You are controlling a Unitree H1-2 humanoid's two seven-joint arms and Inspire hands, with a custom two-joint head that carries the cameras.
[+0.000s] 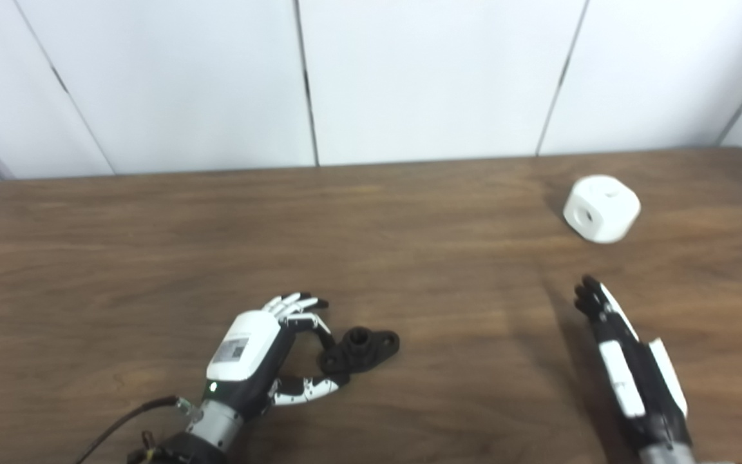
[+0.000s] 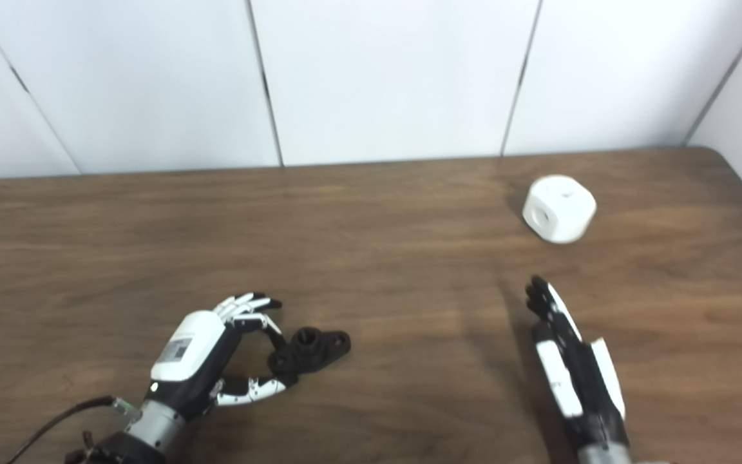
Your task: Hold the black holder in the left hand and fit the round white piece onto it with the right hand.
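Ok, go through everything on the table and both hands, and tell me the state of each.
black holder: its near end is between the left hand's thumb and finger; firm contact cannot be told.
round white piece: resting alone on the table, untouched.
left hand: fingers and thumb curled around the holder's near end; whether they grip it cannot be told.
right hand: open, empty, fingers straight.

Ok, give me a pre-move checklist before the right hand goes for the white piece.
1. Left hand at the black holder: ok, fingers and thumb curl around its near end.
2. Holder firmly gripped: firm contact cannot be told.
3. Right hand free: ok, open, fingers straight, holding nothing.
4. Round white piece free to take: ok, it lies alone near the far right edge, apart from both hands.
5. Path from right hand to white piece: ok, only bare tabletop between them.
6. Hole in the white piece facing the holder: cannot tell.
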